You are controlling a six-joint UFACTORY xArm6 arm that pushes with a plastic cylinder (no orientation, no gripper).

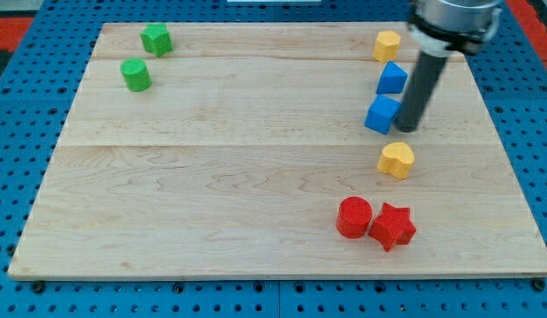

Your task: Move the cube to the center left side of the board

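We set my tip [408, 129] touching blue cube [382, 115], its right side. No jaws on rod. Risk: off-centre push spins cube, clips second blue block [392, 78] just above.

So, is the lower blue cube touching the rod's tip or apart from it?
Touching, it seems: my tip sits against the view's right side of the lower blue cube; no gap shows.

Our arm enters at the view's top right, where only its grey cylindrical end shows, cut off by the frame's upper edge. From it our straight dark rod drops downward, leaning slightly toward the view's left as it descends. We have my tip [407, 130] set low in the right part of the view, just at the right side of the blue cube [382, 115], seemingly touching it
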